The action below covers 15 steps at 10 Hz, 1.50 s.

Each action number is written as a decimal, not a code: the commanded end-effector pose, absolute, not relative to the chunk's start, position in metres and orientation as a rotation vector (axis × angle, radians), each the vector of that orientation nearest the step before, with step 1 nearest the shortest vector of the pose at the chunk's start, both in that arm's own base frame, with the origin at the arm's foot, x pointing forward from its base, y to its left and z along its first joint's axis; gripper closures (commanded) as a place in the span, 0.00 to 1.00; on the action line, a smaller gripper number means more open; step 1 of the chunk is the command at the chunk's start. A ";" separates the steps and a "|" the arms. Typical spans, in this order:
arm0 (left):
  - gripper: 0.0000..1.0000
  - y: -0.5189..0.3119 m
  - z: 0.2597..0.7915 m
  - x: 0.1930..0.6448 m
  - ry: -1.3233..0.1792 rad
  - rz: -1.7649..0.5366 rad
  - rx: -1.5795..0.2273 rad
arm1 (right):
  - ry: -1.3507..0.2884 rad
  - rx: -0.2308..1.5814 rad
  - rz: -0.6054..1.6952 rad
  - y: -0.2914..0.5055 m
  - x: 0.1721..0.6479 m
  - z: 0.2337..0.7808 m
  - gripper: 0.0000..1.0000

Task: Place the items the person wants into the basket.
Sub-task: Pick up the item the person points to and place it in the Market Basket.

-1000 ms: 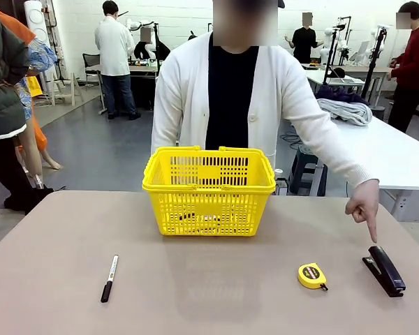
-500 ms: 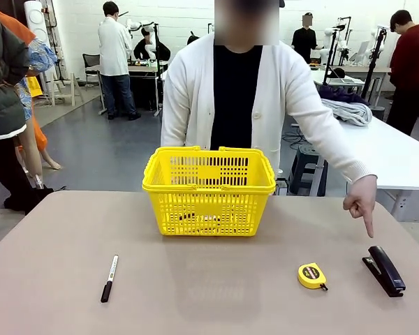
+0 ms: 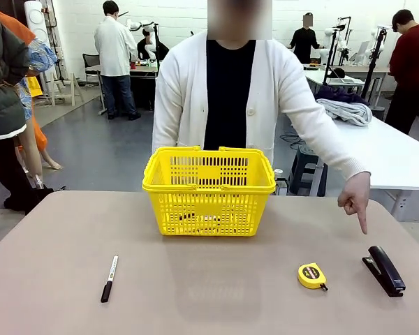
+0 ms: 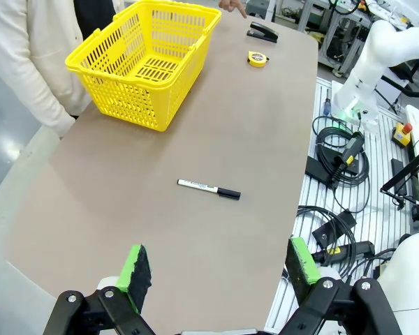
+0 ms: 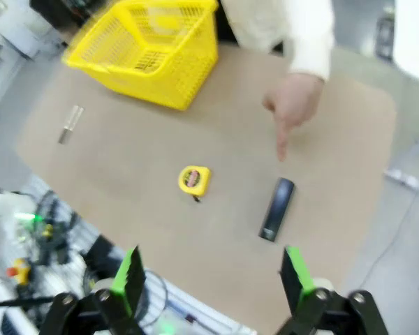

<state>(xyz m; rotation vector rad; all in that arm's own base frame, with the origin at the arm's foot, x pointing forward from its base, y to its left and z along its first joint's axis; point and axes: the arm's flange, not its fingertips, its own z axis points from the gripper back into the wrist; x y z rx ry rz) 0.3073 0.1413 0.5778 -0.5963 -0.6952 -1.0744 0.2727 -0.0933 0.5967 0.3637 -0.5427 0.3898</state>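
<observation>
Closest in, both grippers hang above the table with nothing between their fingers. The left gripper [image 4: 218,264] has its green pads spread wide at the bottom of its wrist view, and the right gripper [image 5: 211,273] stands just as wide at the bottom of its own.

In the front view, the lower part of the beige table [image 3: 209,307] carries three loose things. A black marker with a white barrel [image 3: 109,277] lies at lower left, running nearly front to back. At lower right sits a small yellow tape measure [image 3: 312,275]. Just right of it, near the frame's right edge, the black stapler [image 3: 385,270] lies flat on the table, well apart from the basket.

Above the stapler the person's hand [image 3: 355,201] points its index finger straight down at it, the tip close but not touching. Farther back, at centre frame, the yellow basket [image 3: 209,209] stands upright, its handles folded down on the rim. Behind it, at upper centre, stands the person [image 3: 230,91] in a white cardigan.
</observation>
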 end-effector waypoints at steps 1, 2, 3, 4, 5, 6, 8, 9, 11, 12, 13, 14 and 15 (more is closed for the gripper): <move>0.00 0.144 0.578 0.307 -0.719 -1.089 -0.603 | -0.377 0.237 0.332 -0.071 0.304 0.579 0.00; 0.00 0.144 0.578 0.307 -0.719 -1.089 -0.603 | -0.298 0.185 0.297 -0.058 0.327 0.560 0.00; 0.00 0.144 0.578 0.307 -0.719 -1.089 -0.603 | -0.253 0.171 0.307 -0.051 0.336 0.544 0.00; 0.00 0.144 0.578 0.307 -0.719 -1.089 -0.603 | -0.228 0.156 0.301 -0.046 0.344 0.531 0.00; 0.00 0.144 0.578 0.307 -0.719 -1.089 -0.603 | -0.206 0.141 0.303 -0.044 0.349 0.517 0.00; 0.00 0.144 0.578 0.307 -0.719 -1.089 -0.603 | -0.174 0.135 0.291 -0.047 0.355 0.501 0.00; 0.00 0.144 0.578 0.307 -0.719 -1.089 -0.603 | -0.146 0.151 0.279 -0.054 0.362 0.485 0.00; 0.00 0.144 0.578 0.307 -0.719 -1.089 -0.603 | -0.155 0.170 0.281 -0.055 0.362 0.483 0.00; 0.00 0.144 0.578 0.307 -0.719 -1.089 -0.603 | -0.137 0.170 0.290 -0.055 0.360 0.484 0.00; 0.00 0.144 0.578 0.307 -0.719 -1.089 -0.603 | -0.137 0.170 0.290 -0.055 0.360 0.484 0.00; 0.00 0.144 0.578 0.307 -0.719 -1.089 -0.603 | -0.137 0.170 0.290 -0.055 0.360 0.484 0.00; 0.00 0.144 0.578 0.307 -0.719 -1.089 -0.603 | -0.137 0.170 0.290 -0.055 0.360 0.484 0.00; 0.00 0.144 0.578 0.307 -0.719 -1.089 -0.603 | -0.137 0.170 0.290 -0.055 0.360 0.484 0.00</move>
